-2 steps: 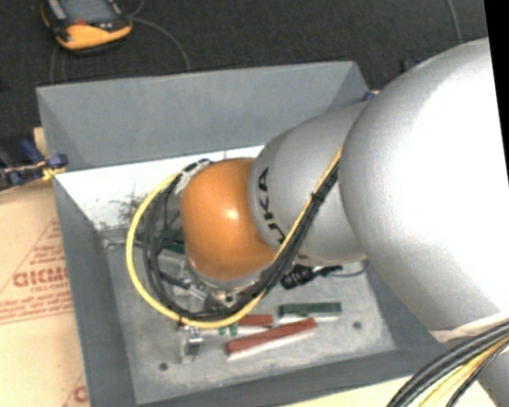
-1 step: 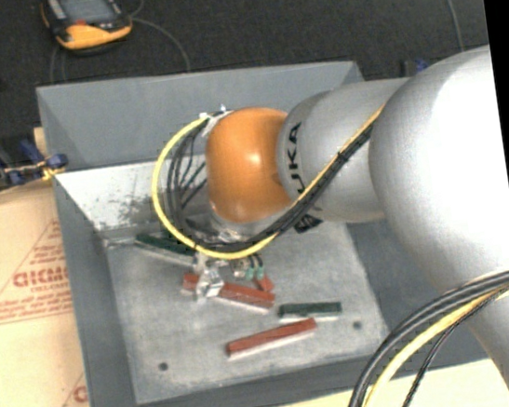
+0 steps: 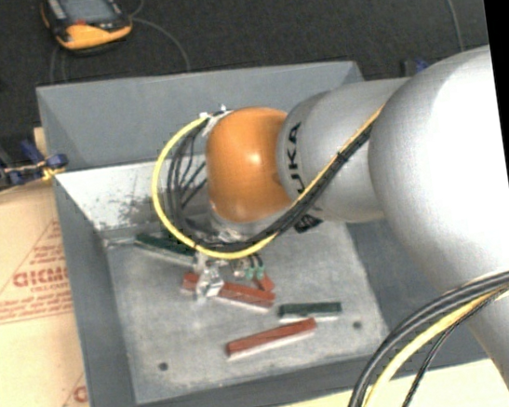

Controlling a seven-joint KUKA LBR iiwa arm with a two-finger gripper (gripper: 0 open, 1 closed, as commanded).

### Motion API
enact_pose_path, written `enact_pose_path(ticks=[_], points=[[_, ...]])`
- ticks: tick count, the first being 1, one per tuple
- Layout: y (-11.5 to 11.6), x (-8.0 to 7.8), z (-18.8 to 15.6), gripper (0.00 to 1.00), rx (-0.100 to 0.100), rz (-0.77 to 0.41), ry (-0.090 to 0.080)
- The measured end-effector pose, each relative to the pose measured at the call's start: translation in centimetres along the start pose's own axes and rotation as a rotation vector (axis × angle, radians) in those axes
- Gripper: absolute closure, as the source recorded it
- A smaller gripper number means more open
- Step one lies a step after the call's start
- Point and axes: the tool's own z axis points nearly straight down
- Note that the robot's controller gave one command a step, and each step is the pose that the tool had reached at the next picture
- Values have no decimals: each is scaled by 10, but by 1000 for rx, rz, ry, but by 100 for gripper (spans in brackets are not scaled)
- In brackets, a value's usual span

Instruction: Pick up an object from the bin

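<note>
Fingers (image 3: 210,286): cannot tell whether open or closed. Read "KUKA" on arm (image 3: 343,166). Noted flat red-brown bar (image 3: 248,292) just right, green bar (image 3: 309,310) further right.

My orange cover (image 3: 247,163) hides most of my end effector (image 3: 211,279); a green stick (image 3: 162,244) runs under my cables (image 3: 162,201), its far end unseen.

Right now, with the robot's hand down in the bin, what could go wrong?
1. The gripper is down in a small heap of red and green pieces lying close together. With the red bar right beside it, it may catch two things or knock one aside.
2. The arm's orange cover hangs right over that spot, so a bad grasp would be hard to see from above.
</note>
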Motion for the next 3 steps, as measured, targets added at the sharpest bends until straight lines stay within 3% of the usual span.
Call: enact_pose_path(ticks=[1,2,3], points=[[21,-1,-119,100,6,8,-10],[21,-1,-119,100,7,9,-8],[15,0,-156,100,9,-44,-1]])
